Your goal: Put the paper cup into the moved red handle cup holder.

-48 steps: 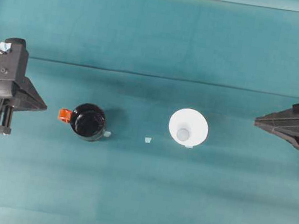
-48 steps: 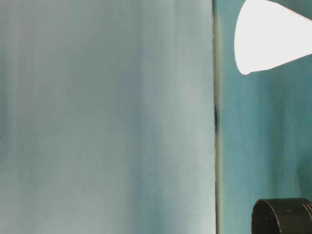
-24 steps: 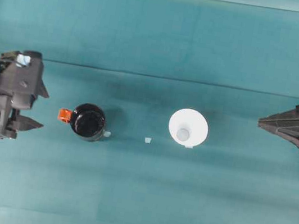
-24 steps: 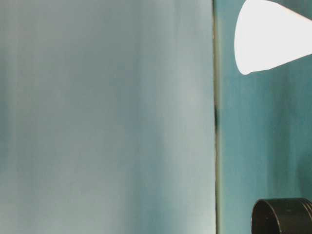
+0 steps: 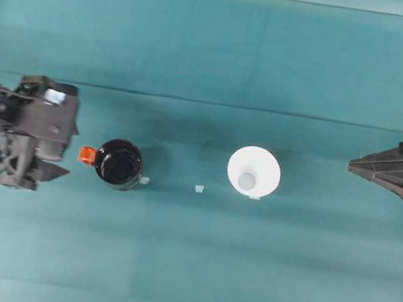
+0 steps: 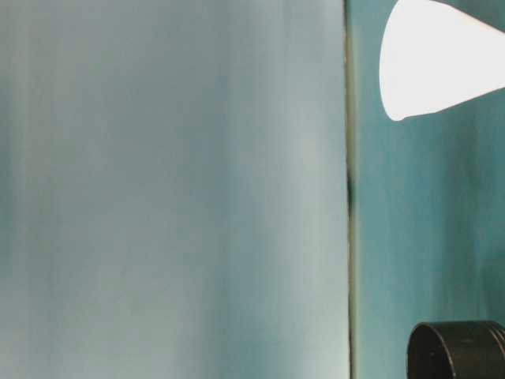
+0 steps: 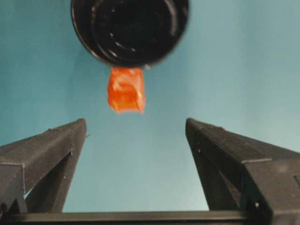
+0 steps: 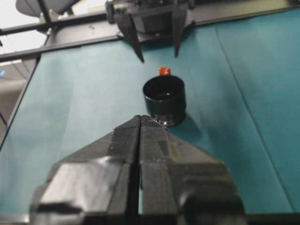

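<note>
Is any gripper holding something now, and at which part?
Nothing is held. The left gripper is open before the holder's orange handle; the right gripper is shut, empty.

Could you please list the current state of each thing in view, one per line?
Paper cup: upright, empty, free on the table.
Red handle cup holder: upright, empty, orange-red handle tab pointing toward the left claw.
Left claw: open, short of the tab, holding nothing.
Right claw: shut, empty, off at the table's right edge.
</note>
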### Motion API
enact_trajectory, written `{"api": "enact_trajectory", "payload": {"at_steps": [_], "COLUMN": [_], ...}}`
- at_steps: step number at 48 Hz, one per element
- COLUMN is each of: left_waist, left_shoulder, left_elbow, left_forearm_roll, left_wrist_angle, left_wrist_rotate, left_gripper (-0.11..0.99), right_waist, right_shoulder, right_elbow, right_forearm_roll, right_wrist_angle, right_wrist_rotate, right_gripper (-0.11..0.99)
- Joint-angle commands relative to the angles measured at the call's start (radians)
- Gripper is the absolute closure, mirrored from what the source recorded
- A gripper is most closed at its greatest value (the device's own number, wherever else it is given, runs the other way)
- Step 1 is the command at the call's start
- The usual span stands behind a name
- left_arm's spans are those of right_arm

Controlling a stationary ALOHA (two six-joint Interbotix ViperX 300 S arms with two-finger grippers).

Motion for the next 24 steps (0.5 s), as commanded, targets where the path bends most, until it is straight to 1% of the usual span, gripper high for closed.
{"api": "enact_trajectory", "payload": {"at_steps": [1, 2, 6, 12, 16, 17, 22, 24], "left_waist": [0.011, 0.014, 0.021, 0.025, 0.032, 0.032, 0.037, 0.035], "left_shoulder": [0.058, 0.072, 0.117, 0.166, 0.192, 0.196, 0.216, 0.219], "left_elbow": [-0.023, -0.023, -0.029, -0.038, -0.04, -0.04, -0.04, -0.04], "left_forearm_roll": [0.002, 0.002, 0.002, 0.002, 0.002, 0.002, 0.002, 0.002], "left_wrist_angle": [-0.034, -0.038, -0.06, -0.092, -0.106, -0.107, -0.109, -0.109], "left_wrist_rotate": [0.002, 0.002, 0.003, 0.005, 0.006, 0.006, 0.006, 0.006], "left_gripper": [-0.07, -0.07, -0.07, -0.07, -0.07, -0.07, -0.07, -0.07], "right_waist": [0.002, 0.003, 0.002, 0.003, 0.002, 0.002, 0.003, 0.002], "right_shoulder": [0.006, 0.006, 0.006, 0.006, 0.006, 0.006, 0.006, 0.006], "right_elbow": [-0.02, -0.02, -0.018, -0.018, -0.018, -0.017, -0.017, -0.017], "right_forearm_roll": [0.002, 0.0, 0.002, 0.002, 0.002, 0.0, 0.002, 0.002], "right_wrist_angle": [-0.006, -0.005, -0.005, -0.006, -0.005, -0.005, -0.005, -0.005], "right_wrist_rotate": [0.009, 0.009, 0.009, 0.009, 0.009, 0.009, 0.009, 0.009], "right_gripper": [0.99, 0.99, 0.99, 0.99, 0.99, 0.99, 0.99, 0.99]}}
